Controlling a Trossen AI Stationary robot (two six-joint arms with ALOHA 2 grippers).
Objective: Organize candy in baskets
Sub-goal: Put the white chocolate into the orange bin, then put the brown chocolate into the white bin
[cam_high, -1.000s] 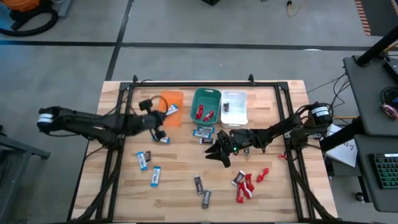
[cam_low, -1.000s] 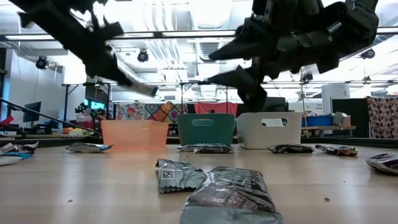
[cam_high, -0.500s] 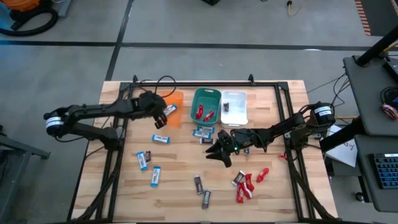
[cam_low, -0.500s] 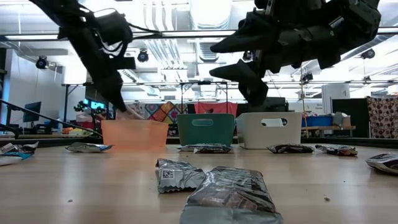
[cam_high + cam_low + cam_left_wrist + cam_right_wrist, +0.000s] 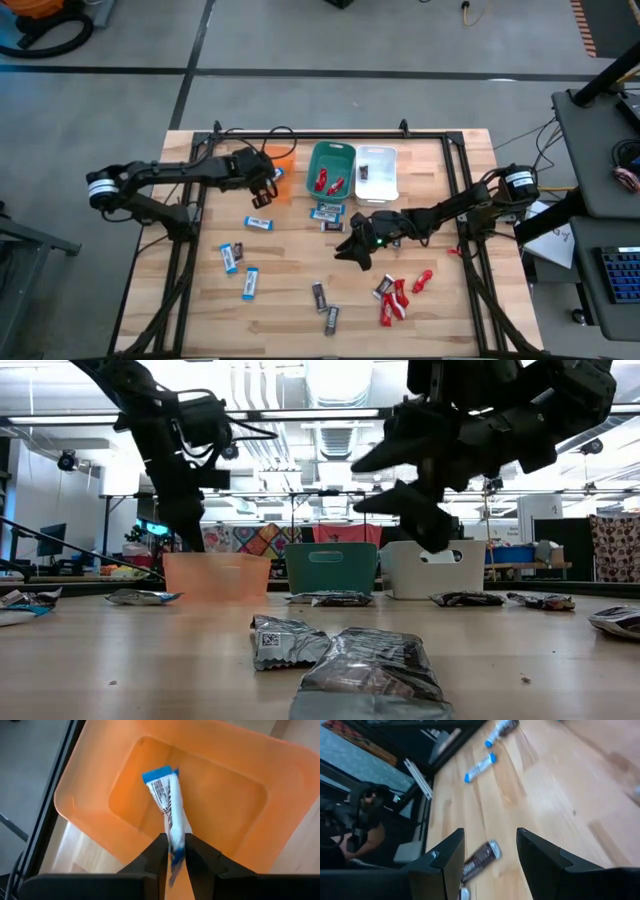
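Observation:
My left gripper (image 5: 268, 180) hangs over the orange basket (image 5: 284, 160), shut on a blue-and-white candy bar (image 5: 169, 805). My right gripper (image 5: 352, 245) hovers open above the table's middle, touching nothing. In its wrist view a dark bar (image 5: 480, 859) lies on the wood below the open fingers. The teal basket (image 5: 331, 152) holds red bars and the white basket (image 5: 378, 155) holds a dark one. Loose bars lie flat on the table: blue-and-white (image 5: 229, 257), dark (image 5: 318, 295), red (image 5: 395, 300). My left gripper pinches the blue-and-white bar between its two fingers at the bar's rear end (image 5: 173, 851). The fingers come from above, pointing down into the orange basket, and lie along the bar. The bar sticks out beyond the fingertips toward the basket floor; whether its blue tip (image 5: 158, 773) touches, I cannot tell.
The three baskets stand side by side near the far edge. A few bars (image 5: 326, 212) lie just in front of the teal basket, and one blue-and-white bar (image 5: 258, 223) lies near the orange one. A black frame rail (image 5: 320, 135) borders the table. Bare wood shows at near left.
My left gripper has sunk and turned, and now points down over the orange basket, the blue-and-white bar still in its fingers. My right gripper has sunk a little toward the table, still open.

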